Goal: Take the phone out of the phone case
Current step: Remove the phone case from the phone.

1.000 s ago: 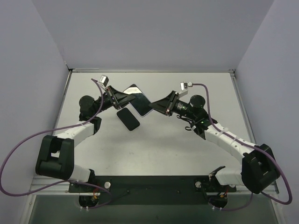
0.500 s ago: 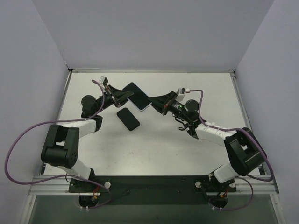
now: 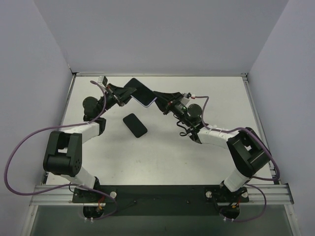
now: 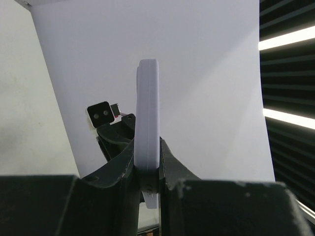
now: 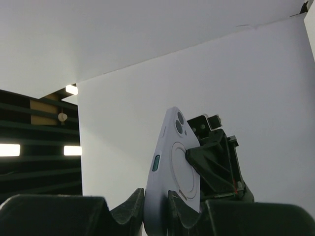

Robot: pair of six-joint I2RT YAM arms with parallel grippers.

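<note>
Now left tool (image 3: 125, 95) and right tool (image 3: 158, 96) pinch the phone case (image 4: 147, 123) ends; phone (image 3: 139, 91) likely rigid, slick, so peel the case's rim.

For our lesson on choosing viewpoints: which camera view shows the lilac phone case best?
Right wrist: the phone case shows its back face, with lenses, ring and side button. Left wrist shows only its thin edge. The top view shows just a lilac sliver along the dark screen.
</note>
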